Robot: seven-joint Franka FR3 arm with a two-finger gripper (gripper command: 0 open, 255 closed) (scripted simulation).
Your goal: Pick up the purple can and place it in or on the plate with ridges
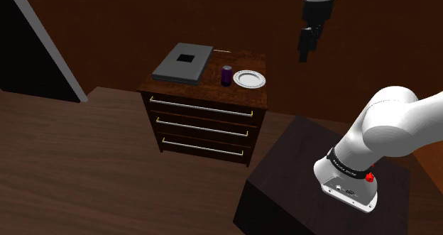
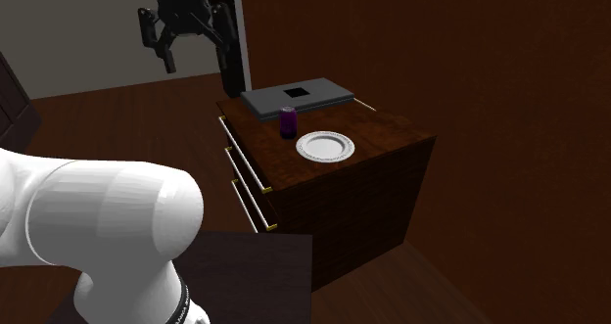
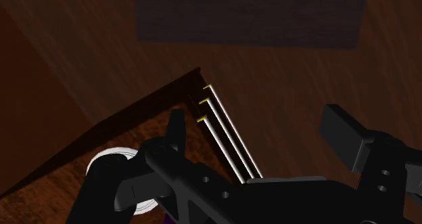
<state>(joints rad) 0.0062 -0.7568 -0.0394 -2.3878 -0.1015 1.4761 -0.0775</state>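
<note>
A short purple can (image 1: 226, 75) (image 2: 287, 122) stands upright on top of a dark wooden dresser (image 1: 206, 116) (image 2: 392, 141). Close beside it, apart from it, lies a white plate with a ridged rim (image 1: 249, 79) (image 2: 325, 146). My black gripper (image 1: 305, 50) (image 2: 191, 43) hangs high in the air, well above the dresser and off to the shoulder view's right. Its fingers stand apart with nothing between them. In the wrist view the gripper (image 3: 257, 118) looks down at the dresser's corner, and its own body covers part of the plate (image 3: 108, 167).
A flat grey box (image 1: 182, 62) (image 2: 297, 96) lies on the dresser's far part behind the can. Three drawers with pale bar handles (image 1: 202, 109) (image 3: 226, 138) face the room. My dark stand (image 1: 284, 191) sits on the wooden floor near the dresser.
</note>
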